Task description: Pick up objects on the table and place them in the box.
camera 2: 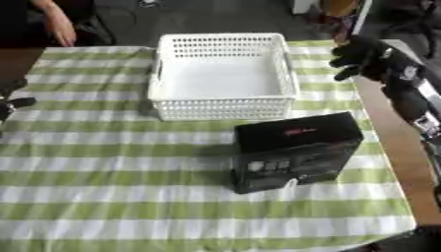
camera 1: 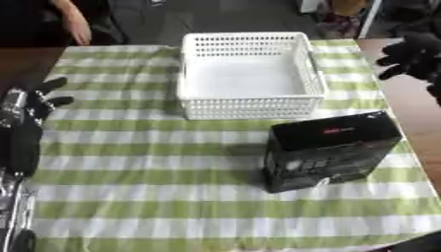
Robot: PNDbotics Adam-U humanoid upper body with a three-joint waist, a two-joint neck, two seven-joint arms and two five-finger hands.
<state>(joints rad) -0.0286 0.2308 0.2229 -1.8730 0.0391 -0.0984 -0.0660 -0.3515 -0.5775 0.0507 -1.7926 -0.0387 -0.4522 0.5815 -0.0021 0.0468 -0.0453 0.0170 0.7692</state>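
black carton (camera 2: 296, 151) stands on the green-and-white striped cloth (camera 2: 129, 197), just in front of the white basket (camera 2: 222, 74) and offset toward the robot's right. carton and basket sit near each other, with a narrow strip of cloth showing between them. the carton's top face carries a small red mark; its front face shows pale print too small to make out. nothing is in contact with the carton.

white basket: perforated walls, square outline, upright, set at the far middle of the cloth. its floor shows plain white (no contents visible).

right hand (camera 2: 362, 55): black, raised beside the basket's right wall, over the cloth's right edge where the brown tabletop (camera 2: 388, 133) begins. fingers are loosely bent and grasp nothing; the hand is released and apart from both basket and carton. its forearm runs back toward the right edge of the view.

left hand (camera 1: 43, 101): black, at the left edge, level with the basket's near wall and well apart from it. fingers are spread and relaxed, holding nothing. silver and black arm segments extend below it along the left margin.
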